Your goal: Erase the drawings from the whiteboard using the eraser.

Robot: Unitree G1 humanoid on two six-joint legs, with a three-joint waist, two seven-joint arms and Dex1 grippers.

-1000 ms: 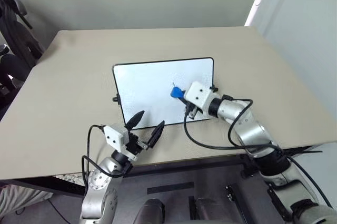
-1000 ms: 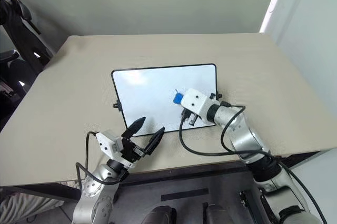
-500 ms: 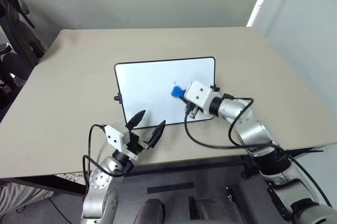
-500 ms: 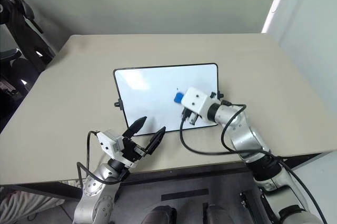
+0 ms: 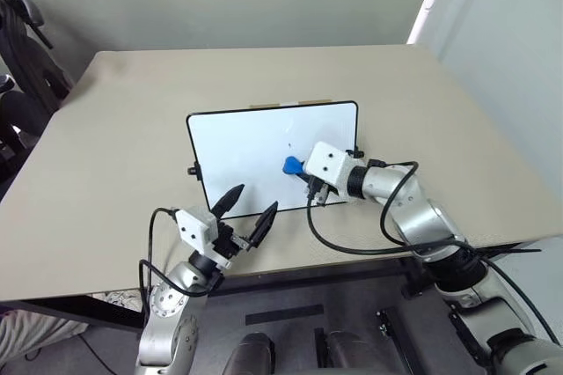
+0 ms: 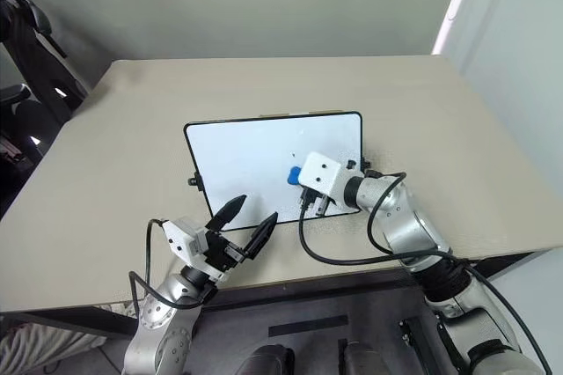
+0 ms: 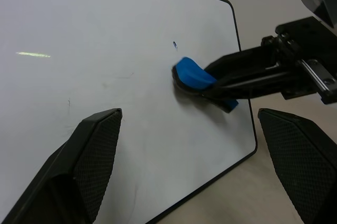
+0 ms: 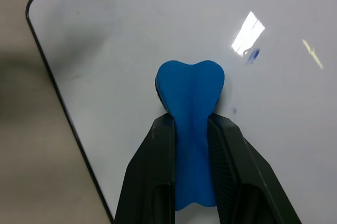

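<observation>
Slid a little down and toward the board's centre since a second ago: eraser (image 5: 291, 165), clamped in the right gripper (image 5: 301, 169), now resting on the whiteboard (image 5: 237, 142) just below a small leftover speck of the drawings (image 5: 289, 145). Seen from the head: left gripper (image 5: 245, 211) hovering at the board's near edge, fingers spread wide, holding nothing. Seen from the left wrist: blue eraser pressed flat on the white surface, black fingers (image 7: 237, 71) pinching its rear, a dark dot just beyond it. Seen from the right wrist: both fingers closed snugly on the eraser's narrow waist, broad lobed head free; faint blue smudge ahead. Probably light and slightly soft underneath, likely to twist if gripped near the tip, so best held at the waist as now.
</observation>
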